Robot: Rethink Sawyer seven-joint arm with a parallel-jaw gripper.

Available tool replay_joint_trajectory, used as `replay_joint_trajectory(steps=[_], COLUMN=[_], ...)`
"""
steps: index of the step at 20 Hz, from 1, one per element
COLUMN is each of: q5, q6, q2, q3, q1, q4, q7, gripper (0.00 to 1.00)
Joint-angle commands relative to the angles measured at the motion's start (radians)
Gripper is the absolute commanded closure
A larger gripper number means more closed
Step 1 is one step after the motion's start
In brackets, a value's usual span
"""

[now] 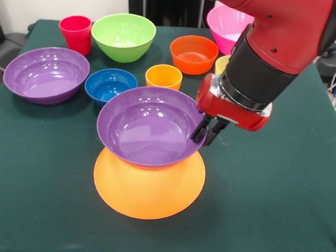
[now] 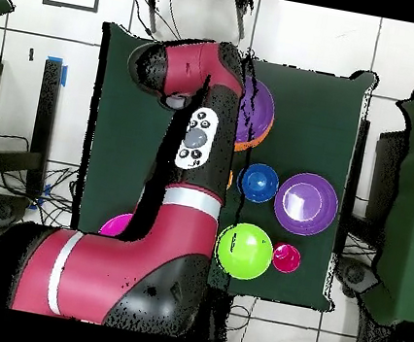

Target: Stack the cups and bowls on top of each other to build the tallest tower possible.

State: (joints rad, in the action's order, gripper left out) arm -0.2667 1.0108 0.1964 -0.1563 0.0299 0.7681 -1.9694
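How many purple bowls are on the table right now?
2: one purple bowl sits upright on the upturned orange bowl beside the tool; the other purple bowl stands alone left of the blue bowl.

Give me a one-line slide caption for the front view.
Gripper at the rim of a purple bowl sitting upright on an inverted yellow-orange bowl.

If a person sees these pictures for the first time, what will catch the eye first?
First, the purple bowl standing upright on an upside-down yellow-orange bowl at the table's middle. The gripper of the red arm sits at that purple bowl's rim, on the picture's right side. Behind them wait a second purple bowl, a green bowl and a blue bowl.
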Motion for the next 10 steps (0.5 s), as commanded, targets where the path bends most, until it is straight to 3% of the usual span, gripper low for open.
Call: replay_joint_trajectory(steps=[1, 4, 5, 10], q5=[-0.086, -0.097, -0.098, -0.092], q6=[-0.092, -0.11, -0.118, -0.115], q2=[-0.049, -0.045, -0.044, -0.022], q3=[0.134, 0.125, 0.129, 0.109], q1=[0.011, 0.01, 0.006, 0.018], q4=[-0.001, 0.003, 0.004, 0.029], q7=[0.289, 0.3, 0.315, 0.274], gripper=[1.0, 1.0, 0.0, 0.0])
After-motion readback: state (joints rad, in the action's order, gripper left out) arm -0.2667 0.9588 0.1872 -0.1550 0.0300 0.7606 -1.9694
